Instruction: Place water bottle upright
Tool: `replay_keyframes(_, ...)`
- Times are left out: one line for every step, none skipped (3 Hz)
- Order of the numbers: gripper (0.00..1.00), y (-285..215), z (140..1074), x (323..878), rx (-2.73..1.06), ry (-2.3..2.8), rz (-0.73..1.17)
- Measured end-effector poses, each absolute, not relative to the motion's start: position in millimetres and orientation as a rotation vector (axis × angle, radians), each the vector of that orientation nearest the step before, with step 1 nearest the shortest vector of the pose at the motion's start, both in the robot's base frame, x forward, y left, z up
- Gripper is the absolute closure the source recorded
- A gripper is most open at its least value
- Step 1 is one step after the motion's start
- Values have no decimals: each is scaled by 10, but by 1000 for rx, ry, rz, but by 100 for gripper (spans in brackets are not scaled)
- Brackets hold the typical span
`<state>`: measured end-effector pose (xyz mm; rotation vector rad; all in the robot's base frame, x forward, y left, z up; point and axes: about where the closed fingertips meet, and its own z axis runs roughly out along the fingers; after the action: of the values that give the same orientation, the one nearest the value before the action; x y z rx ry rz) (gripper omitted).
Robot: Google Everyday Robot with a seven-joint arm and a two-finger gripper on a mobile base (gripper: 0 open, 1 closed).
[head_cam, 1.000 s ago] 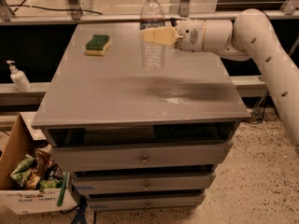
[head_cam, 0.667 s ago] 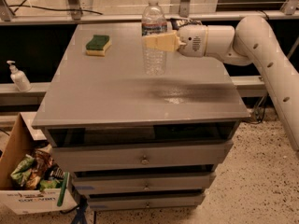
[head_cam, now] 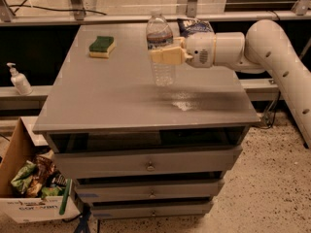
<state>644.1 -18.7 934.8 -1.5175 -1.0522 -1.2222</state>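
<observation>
The clear ribbed water bottle stands upright near the middle back of the grey table top. Its pale cap points up and its base is at or just above the surface. My gripper reaches in from the right on the white arm. Its tan fingers are closed around the bottle's middle, below the label band.
A green and yellow sponge lies at the table's back left. A dark snack bag sits behind the gripper. A white pump dispenser stands on a ledge to the left. A cardboard box of snacks is on the floor, lower left. Drawers are under the table top.
The gripper has carried the upright bottle downward and slightly toward the front, bringing its base down to just above the table top.
</observation>
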Motion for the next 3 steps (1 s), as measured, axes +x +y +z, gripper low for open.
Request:
replay_keyframes(100, -160, 9187, 6423, -1516, -1053, -1273)
replay_keyframes(100, -115, 9043, 6444, -1495, -1035, -1312)
replay_keyframes(100, -119, 8943, 6474, -1477, -1012, -1337)
